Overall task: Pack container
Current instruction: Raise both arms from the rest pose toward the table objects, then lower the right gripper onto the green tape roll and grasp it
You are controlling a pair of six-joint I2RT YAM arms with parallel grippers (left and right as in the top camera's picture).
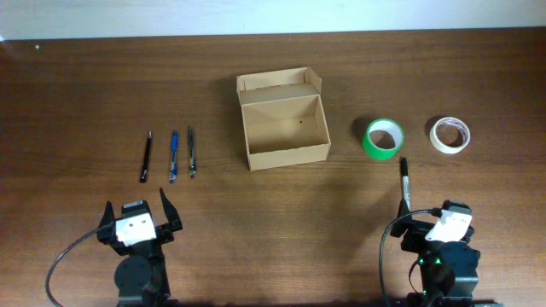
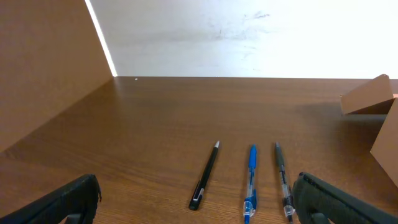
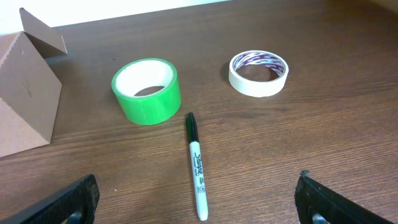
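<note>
The 3 pens lie side by side left of the container (image 1: 284, 122): black pen (image 1: 146, 156), blue pen (image 1: 173, 156), grey pen (image 1: 191, 152). To its right stand the green tape roll (image 1: 385, 138) and white tape roll (image 1: 450, 135), apart. The black marker (image 1: 404, 183) lies between the green roll and the right gripper (image 3: 198, 183). The container sits at the tabletop (image 1: 256, 222) centre, lid folded back, interior showing bare cardboard. The left gripper (image 1: 136, 203) and right gripper are both spread, holding nothing.

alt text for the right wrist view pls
A green tape roll lies flat on a brown table, a cream tape roll to its right and a black marker in front. A cardboard box edges in at left; the open fingers fill the bottom corners.
</note>
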